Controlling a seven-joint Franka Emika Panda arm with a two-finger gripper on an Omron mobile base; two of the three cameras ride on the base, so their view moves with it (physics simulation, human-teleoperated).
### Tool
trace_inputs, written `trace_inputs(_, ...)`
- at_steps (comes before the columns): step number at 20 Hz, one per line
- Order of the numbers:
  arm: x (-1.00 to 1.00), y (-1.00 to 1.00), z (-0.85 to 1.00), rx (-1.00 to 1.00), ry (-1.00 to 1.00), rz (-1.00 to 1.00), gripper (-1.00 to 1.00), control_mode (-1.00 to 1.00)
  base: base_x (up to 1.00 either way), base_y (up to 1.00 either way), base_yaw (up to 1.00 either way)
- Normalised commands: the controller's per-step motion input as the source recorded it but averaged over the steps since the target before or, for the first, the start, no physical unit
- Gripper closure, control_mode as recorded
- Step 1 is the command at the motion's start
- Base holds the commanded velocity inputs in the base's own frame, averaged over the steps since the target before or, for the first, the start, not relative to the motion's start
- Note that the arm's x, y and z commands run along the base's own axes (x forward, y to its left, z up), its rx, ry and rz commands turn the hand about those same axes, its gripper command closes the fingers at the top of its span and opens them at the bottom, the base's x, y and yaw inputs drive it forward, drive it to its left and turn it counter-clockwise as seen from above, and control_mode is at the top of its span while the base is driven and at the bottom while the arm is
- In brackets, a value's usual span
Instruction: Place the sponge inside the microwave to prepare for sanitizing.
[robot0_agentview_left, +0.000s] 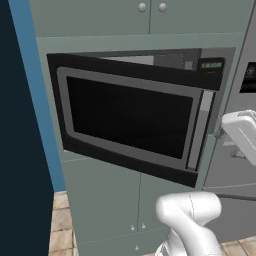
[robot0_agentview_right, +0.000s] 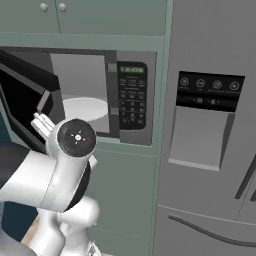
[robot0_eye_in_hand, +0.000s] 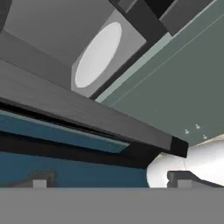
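Microwave (robot0_agentview_right: 100, 95) door ajar, beside refrigerator (robot0_agentview_right: 210, 125).

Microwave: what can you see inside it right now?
Inside the microwave, the pale grey cavity holds a round white plate with nothing visible on it. The hand view shows the whole plate and nearly all of the cavity floor, with no sponge there.

The microwave (robot0_agentview_right: 100, 95), built into pale green cabinetry, stands with its black, grey-trimmed window door (robot0_agentview_left: 132, 117) swung wide to the left, exposing a pale grey cavity and the round white turntable plate (robot0_agentview_right: 85, 107); its green display is lit.
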Motion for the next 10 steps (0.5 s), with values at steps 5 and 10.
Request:
trace_inputs(5,0.01,-0.21,0.00,0.29,0.00,0.05,-1.00,-1.00,0.00,0.00,0.00)
trace_inputs(10,0.36,-0.03,-0.02,0.21,0.00,0.00,-1.00,-1.00,0.00,0.00,0.00)
